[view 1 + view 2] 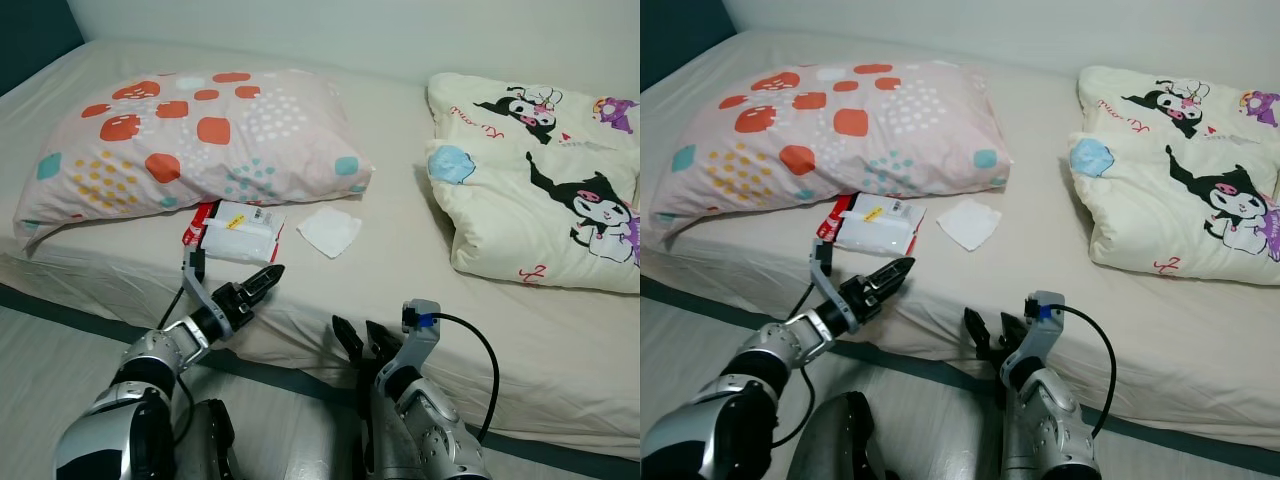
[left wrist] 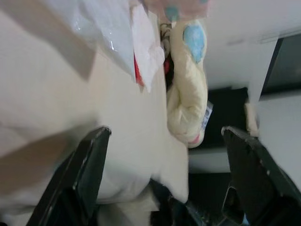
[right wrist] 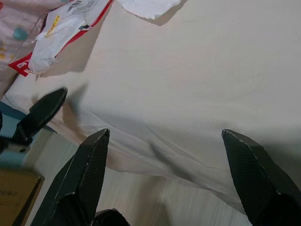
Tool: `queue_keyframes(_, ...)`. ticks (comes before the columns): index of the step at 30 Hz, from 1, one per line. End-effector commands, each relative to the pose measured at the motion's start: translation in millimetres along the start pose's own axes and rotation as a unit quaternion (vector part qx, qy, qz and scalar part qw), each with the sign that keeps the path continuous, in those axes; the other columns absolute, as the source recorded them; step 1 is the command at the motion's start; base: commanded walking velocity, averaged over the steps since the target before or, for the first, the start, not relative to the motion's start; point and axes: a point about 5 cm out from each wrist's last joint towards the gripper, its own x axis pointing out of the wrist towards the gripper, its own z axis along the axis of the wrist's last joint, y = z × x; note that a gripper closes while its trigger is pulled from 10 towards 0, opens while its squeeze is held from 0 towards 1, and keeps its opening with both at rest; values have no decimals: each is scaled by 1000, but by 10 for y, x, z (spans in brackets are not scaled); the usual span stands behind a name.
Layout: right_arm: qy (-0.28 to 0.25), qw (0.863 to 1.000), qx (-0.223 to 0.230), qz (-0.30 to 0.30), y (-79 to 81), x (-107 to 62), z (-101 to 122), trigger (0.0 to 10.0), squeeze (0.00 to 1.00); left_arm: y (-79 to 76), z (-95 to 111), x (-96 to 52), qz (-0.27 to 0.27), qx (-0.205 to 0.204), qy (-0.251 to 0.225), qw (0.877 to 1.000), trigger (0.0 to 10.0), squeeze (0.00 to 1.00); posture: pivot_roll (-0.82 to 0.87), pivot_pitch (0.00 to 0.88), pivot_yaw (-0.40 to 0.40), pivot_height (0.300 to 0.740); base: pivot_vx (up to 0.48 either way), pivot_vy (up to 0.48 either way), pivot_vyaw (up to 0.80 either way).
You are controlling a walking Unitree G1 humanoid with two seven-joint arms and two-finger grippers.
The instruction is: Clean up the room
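A white plastic packet [image 1: 235,232] with red edges lies on the bed just in front of the spotted pillow [image 1: 190,140]. To its right is a crumpled white tissue [image 1: 328,230]. My left gripper [image 1: 262,282] hovers at the mattress edge, just below and short of the packet, fingers open and empty. In the left wrist view the packet [image 2: 108,28] and the tissue [image 2: 146,52] lie ahead of it. My right gripper [image 1: 362,338] is lower, beside the mattress's front side, open and empty. The right wrist view shows the packet [image 3: 70,28] and the tissue [image 3: 150,5] further up the sheet.
A folded cream blanket [image 1: 540,190] with cartoon prints takes up the bed's right side. The beige sheet [image 1: 400,260] is bare between pillow and blanket. A dark band [image 1: 60,305] runs along the bed's base above the pale floor [image 1: 50,370].
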Motion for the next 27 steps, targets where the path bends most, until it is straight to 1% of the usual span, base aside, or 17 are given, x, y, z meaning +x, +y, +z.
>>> queue_keyframes(1, 7, 1000, 11, -14, -51, -54, -46, 10000, 0, 7, -82, 48, 12, -26, -18, 999, 10000, 0, -69, 315, -37, 541, 0, 0, 0)
queue_keyframes(2, 7, 1000, 11, -14, -51, -54, -46, 10000, 0, 7, -82, 48, 12, -26, -18, 999, 10000, 0, -69, 315, -37, 541, 0, 0, 0)
queue_keyframes(4, 6, 1000, 10, -15, -54, -49, -31, 10000, 0, 24, -150, 80, 32, -27, -23, 999, 10000, 0, -72, 314, -37, 541, 0, 0, 0)
queue_keyframes(7, 4, 1000, 9, -15, -53, -46, -23, 10000, 0, 45, -140, 73, 46, -30, -37, 998, 10000, 0, -73, 316, -36, 541, 0, 0, 0)
queue_keyframes(8, 3, 1000, 9, -15, -53, -46, -16, 10000, 0, 65, -100, 57, 58, -35, -59, 996, 10000, 0, -70, 315, -36, 541, 0, 0, 0)
queue_keyframes(10, 3, 1000, 9, -15, -53, -46, -16, 10000, 0, 65, -100, 57, 58, -35, -59, 996, 10000, 0, -70, 315, -36, 541, 0, 0, 0)
queue_keyframes(11, 1, 1000, 9, -15, -49, -45, -7, 10000, 0, 102, -9, 19, 81, -42, -98, 991, 10000, 0, -67, 320, -33, 541, 0, 0, 0)
queue_keyframes(12, 1, 1000, 9, -15, -49, -45, -7, 10000, 0, 102, -9, 19, 81, -42, -98, 991, 10000, 0, -67, 320, -33, 541, 0, 0, 0)
queue_keyframes(13, 0, 1000, 9, -16, -45, -41, 1, 10000, 0, 125, 53, -11, 96, -40, -120, 987, 10000, 0, -67, 321, -31, 541, 0, 0, 0)
queue_keyframes(14, 0, 1000, 9, -16, -45, -41, 1, 10000, 0, 125, 53, -11, 96, -40, -120, 987, 10000, 0, -67, 321, -31, 541, 0, 0, 0)
queue_keyframes(15, -4, 1000, 10, -16, -38, -31, 14, 10000, 0, 144, 102, -36, 110, -37, -136, 984, 10000, 0, -67, 322, -29, 541, 0, 0, 0)
queue_keyframes(17, -4, 1000, 10, -16, -38, -31, 14, 10000, 0, 144, 102, -36, 110, -37, -136, 984, 10000, 0, -67, 322, -29, 541, 0, 0, 0)
queue_keyframes(18, -12, 1000, 13, -14, -20, -11, 50, 10000, 0, 161, 202, -71, 130, -37, -170, 976, 10000, 0, -66, 324, -28, 541, 0, 0, 0)
queue_keyframes(19, -12, 1000, 13, -14, -20, -11, 50, 10000, 0, 161, 202, -71, 130, -37, -170, 976, 10000, 0, -66, 324, -28, 541, 0, 0, 0)
queue_keyframes(20, -15, 1000, 13, -13, -9, -2, 66, 10000, 0, 159, 238, -75, 134, -40, -181, 973, 10000, 0, -64, 324, -29, 541, 0, 0, 0)
queue_keyframes(21, -17, 1000, 14, -12, -3, 2, 75, 10000, 0, 156, 258, -76, 137, -42, -189, 972, 10000, 0, -64, 324, -29, 541, 0, 0, 0)
queue_keyframes(27, -26, 1000, 15, -7, 24, 29, 124, 10000, 0, 70, 305, 40, 141, -50, -213, 966, 10000, 0, -70, 325, -25, 541, 0, 0, 0)
